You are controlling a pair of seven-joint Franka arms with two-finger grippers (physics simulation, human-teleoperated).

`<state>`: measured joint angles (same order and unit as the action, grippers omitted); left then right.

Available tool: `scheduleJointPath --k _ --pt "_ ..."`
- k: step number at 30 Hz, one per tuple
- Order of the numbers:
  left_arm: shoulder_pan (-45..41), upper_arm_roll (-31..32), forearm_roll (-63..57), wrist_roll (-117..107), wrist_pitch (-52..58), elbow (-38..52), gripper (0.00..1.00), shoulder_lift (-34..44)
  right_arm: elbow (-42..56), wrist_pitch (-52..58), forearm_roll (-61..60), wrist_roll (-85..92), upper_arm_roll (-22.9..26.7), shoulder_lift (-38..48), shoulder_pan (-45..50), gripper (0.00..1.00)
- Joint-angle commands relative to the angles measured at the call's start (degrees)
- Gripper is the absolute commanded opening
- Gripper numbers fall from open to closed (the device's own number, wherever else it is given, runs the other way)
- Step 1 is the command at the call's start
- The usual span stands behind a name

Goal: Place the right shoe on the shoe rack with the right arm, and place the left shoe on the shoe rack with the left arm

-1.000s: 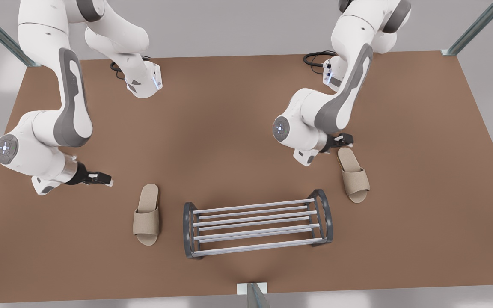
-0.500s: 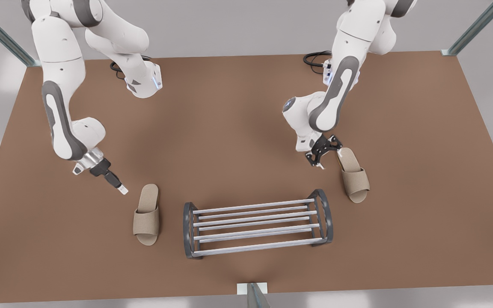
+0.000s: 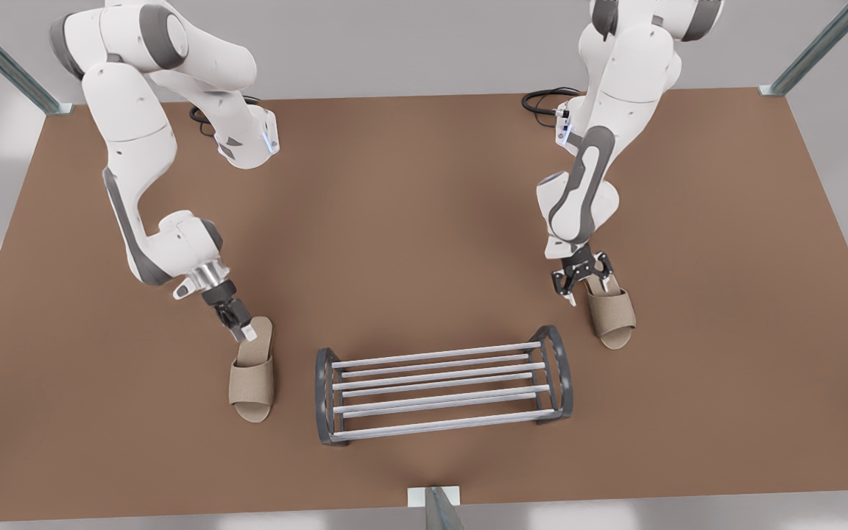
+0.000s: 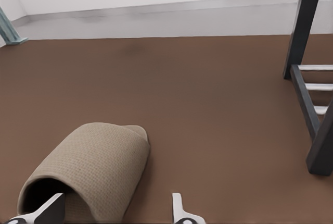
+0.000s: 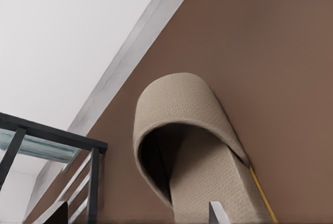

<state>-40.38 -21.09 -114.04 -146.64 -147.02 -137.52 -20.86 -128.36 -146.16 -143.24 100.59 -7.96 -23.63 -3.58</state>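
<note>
Two beige open-toe slippers lie on the brown table either side of the shoe rack, a low frame of silver bars between dark arched ends. The left shoe lies to the front view's left of the rack. My left gripper is open, low over its heel. In the left wrist view that shoe's right side lies between the spread fingertips, with the rack's end frame beside it. The right shoe lies off the rack's far end. My right gripper is open at its heel. The right wrist view looks along that shoe.
Black cables lie by the arm bases at the back of the table. Metal frame posts stand at the back corners and at the middle of the front edge. Bare tabletop surrounds the rack.
Both arms swung in and down. The left gripper travelled toward the rack to the left shoe's heel. The right gripper turned downward and shifted onto the right shoe's heel. Shoes and rack stayed put.
</note>
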Motion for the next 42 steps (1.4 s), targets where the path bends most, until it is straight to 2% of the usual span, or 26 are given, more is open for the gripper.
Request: scheduleJointPath --k 1,3,13,32,34,37,39,40,42 --pt "0.1 -0.1 -2.1 -32.8 -1.3 0.1 1.0 -1.0 0.1 0.5 -2.9 18.4 -1.5 0.1 -1.4 1.0" --pt "0.1 -1.3 -2.1 -32.8 -1.3 0.1 1.0 -1.7 0.7 3.9 -2.9 7.2 -3.6 -0.8 -2.7 1.0" --pt "0.1 -2.4 -3.0 -32.8 -1.4 3.0 1.0 -6.1 5.8 5.4 -2.9 6.9 -3.8 -4.9 -4.2 1.0" --pt "0.2 -4.2 -8.1 -32.2 -2.0 7.3 1.0 -7.7 13.3 5.3 -5.1 6.9 -4.2 -11.1 -3.6 1.0" --pt "0.2 -4.6 -8.1 -32.1 -2.3 7.6 0.64 -7.5 13.9 5.3 -5.6 6.9 -4.3 -11.7 -3.4 1.0" --pt "0.2 -4.9 -8.1 -30.9 -2.4 7.6 0.5 -7.0 14.9 5.2 -6.3 7.3 -4.6 -12.1 -3.4 1.0" --pt "0.1 -4.9 -8.2 -30.8 -2.4 7.6 0.26 -6.9 15.0 5.2 -6.3 7.4 -4.6 -12.1 -3.4 0.87" --pt "0.1 -4.9 -8.2 -30.8 -2.3 7.6 0.21 -6.5 15.0 5.3 -6.3 7.4 -4.6 -12.3 -3.4 0.86" --pt "0.1 -4.9 -8.2 -30.7 -2.5 7.3 0.21 -5.1 15.4 5.3 -6.3 7.5 -4.7 -12.8 -3.4 0.83"
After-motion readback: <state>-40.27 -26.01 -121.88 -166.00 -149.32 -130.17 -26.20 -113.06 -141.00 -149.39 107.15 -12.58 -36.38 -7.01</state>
